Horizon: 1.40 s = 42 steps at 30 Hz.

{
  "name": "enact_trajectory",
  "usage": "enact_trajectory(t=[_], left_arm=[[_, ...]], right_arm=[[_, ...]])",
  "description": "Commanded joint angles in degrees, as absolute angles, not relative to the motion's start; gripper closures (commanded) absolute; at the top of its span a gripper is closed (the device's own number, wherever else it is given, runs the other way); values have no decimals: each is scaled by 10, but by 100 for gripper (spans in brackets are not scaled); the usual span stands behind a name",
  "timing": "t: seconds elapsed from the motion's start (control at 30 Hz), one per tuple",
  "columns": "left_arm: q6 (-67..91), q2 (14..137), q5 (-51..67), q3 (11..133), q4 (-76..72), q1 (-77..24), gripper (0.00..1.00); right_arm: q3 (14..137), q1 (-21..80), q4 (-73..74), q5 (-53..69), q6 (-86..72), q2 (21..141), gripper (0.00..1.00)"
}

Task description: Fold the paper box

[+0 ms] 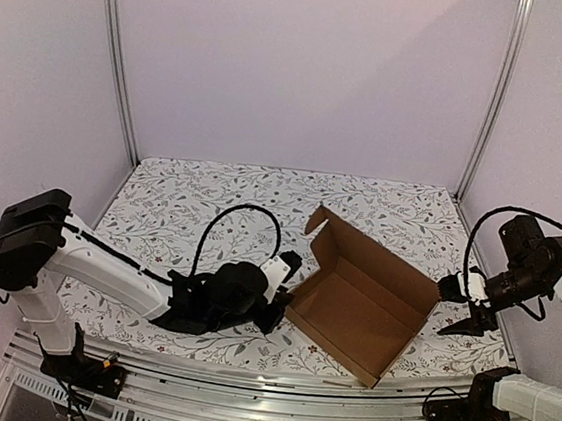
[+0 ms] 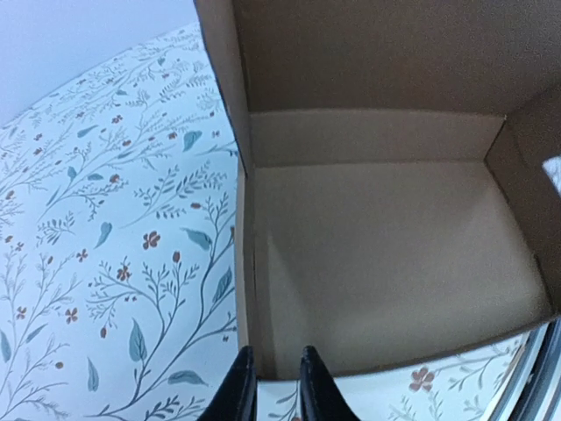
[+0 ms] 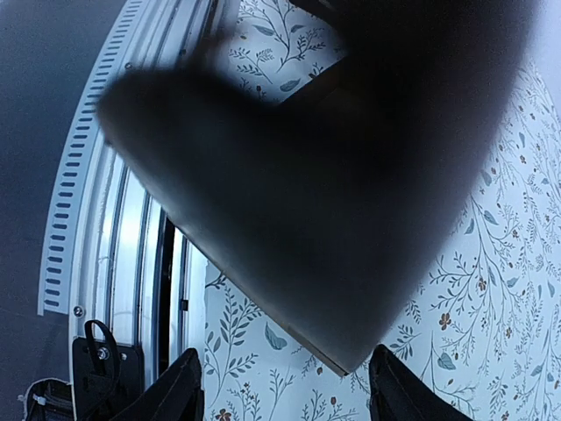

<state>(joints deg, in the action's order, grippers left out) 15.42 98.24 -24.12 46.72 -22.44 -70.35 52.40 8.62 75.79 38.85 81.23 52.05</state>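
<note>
In the top view the paper box [image 1: 362, 304] sits right of centre on the flowered cloth [image 1: 181, 200]. It is half formed, with walls that lean rather than stand square. The left gripper [image 1: 281, 289] is at its left wall and the right gripper [image 1: 457, 307] is just off its right edge. Nothing visibly pins either side, so a nudge from one arm would likely slide the light box toward the other arm or toward the rail [image 1: 242, 392] at the bottom. In the left wrist view the fingers [image 2: 235, 390] stand a narrow gap apart at bottom centre. They straddle the box's near left corner without visibly pinching it, so I judge it let go, and the upright wall may spring outward. In the right wrist view the jaws gape wide at the bottom. A dark, blurred flap [image 3: 333, 202] fills the middle, its corner hanging between them untouched; closing now could catch only that corner and crease or tear the card.
</note>
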Motion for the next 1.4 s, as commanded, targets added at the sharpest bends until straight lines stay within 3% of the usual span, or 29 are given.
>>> enact_trajectory(t=[0.0, 0.27, 0.43, 0.63, 0.87, 1.13, 1.37], left_arm=[[147, 963, -257, 437, -202, -719, 76], [149, 868, -285, 421, -118, -755, 64], [207, 836, -337, 425, -66, -799, 64], [251, 881, -345, 435, -83, -825, 64], [261, 911, -354, 457, -65, -836, 64], [312, 929, -375, 469, -14, -820, 63], [183, 907, -374, 475, -107, -750, 47]], right_arm=[[525, 90, 762, 358, 791, 505, 36], [607, 90, 821, 313, 779, 517, 32], [700, 89, 874, 284, 785, 531, 32], [820, 88, 904, 360, 746, 615, 33], [829, 89, 911, 436, 718, 687, 35], [809, 90, 939, 452, 713, 658, 36], [783, 90, 937, 460, 701, 622, 35]])
